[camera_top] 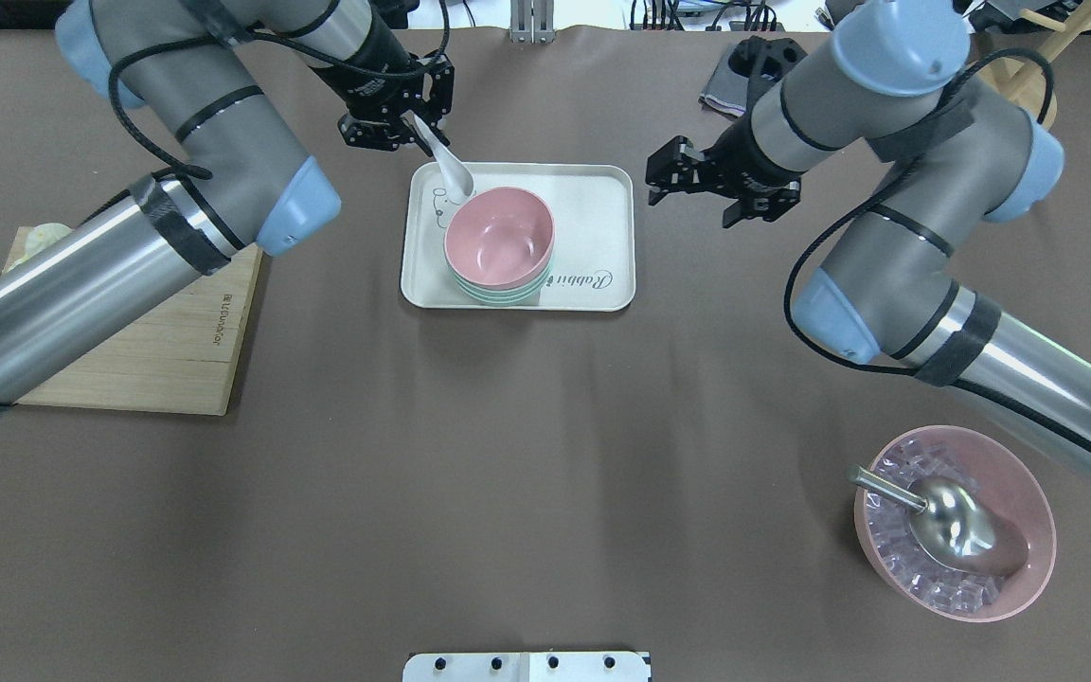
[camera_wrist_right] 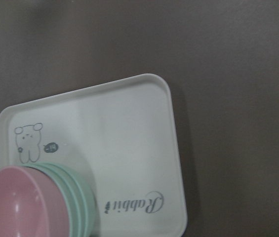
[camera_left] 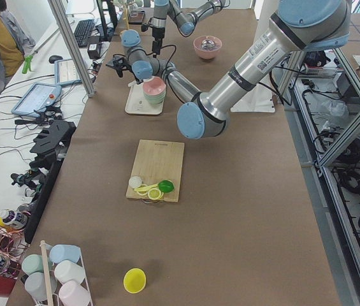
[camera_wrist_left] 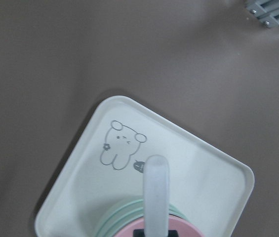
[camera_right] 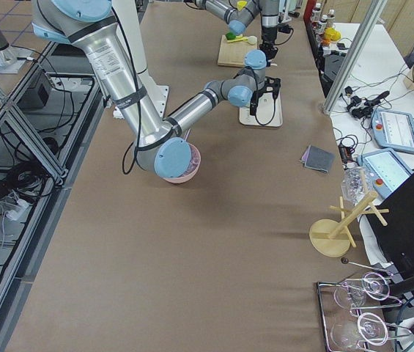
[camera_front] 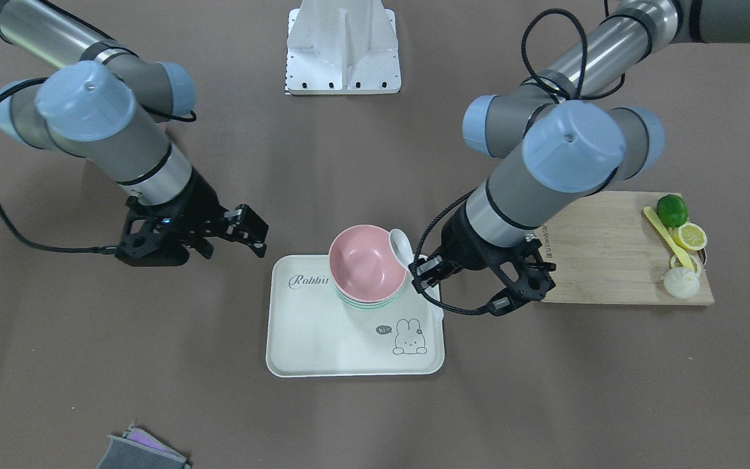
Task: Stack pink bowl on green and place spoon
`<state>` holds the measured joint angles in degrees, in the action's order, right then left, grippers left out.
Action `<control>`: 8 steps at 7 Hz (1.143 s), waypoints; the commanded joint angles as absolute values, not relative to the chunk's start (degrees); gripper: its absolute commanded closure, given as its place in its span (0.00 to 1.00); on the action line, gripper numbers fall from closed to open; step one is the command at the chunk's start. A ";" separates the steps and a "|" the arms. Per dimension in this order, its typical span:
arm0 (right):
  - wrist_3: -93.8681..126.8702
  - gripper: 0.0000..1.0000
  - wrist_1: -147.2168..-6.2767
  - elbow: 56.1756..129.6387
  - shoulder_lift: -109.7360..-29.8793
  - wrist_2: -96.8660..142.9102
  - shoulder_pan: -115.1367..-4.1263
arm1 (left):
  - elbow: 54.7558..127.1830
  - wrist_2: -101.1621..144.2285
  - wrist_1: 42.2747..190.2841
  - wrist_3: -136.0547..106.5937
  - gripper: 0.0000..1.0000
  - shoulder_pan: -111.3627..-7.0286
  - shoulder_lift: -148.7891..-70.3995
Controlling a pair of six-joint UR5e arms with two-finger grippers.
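We find the pink bowl (camera_front: 367, 260) nested on the green bowls (camera_front: 375, 303) on the tray (camera_front: 323, 339). The left gripper (camera_front: 424, 272) clamps the spoon (camera_front: 401, 246) handle, scoop beside the pink rim. The right gripper (camera_front: 259, 238) hangs near the tray, jaws apart.

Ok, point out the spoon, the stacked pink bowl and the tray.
spoon (camera_top: 454, 173): overhead view, its scoop end.
pink bowl (camera_top: 498, 237): overhead view, its inner floor.
tray (camera_top: 593, 223): overhead view, its bare floor.
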<state>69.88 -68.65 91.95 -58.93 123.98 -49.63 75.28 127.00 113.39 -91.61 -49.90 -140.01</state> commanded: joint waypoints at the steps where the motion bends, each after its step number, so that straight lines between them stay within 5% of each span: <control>1: 64.25 0.00 -68.47 91.94 -61.96 125.86 -52.73 | 75.40 121.92 119.60 -94.58 0.05 -46.24 -139.23; 5: 58.57 0.00 -69.43 91.24 -64.33 126.21 -58.51 | 91.71 124.52 119.18 -83.19 0.01 -56.82 -117.05; 8: 30.77 0.00 -69.00 82.84 -71.36 128.91 -68.87 | 89.76 128.81 113.60 -43.27 0.01 -69.56 -103.39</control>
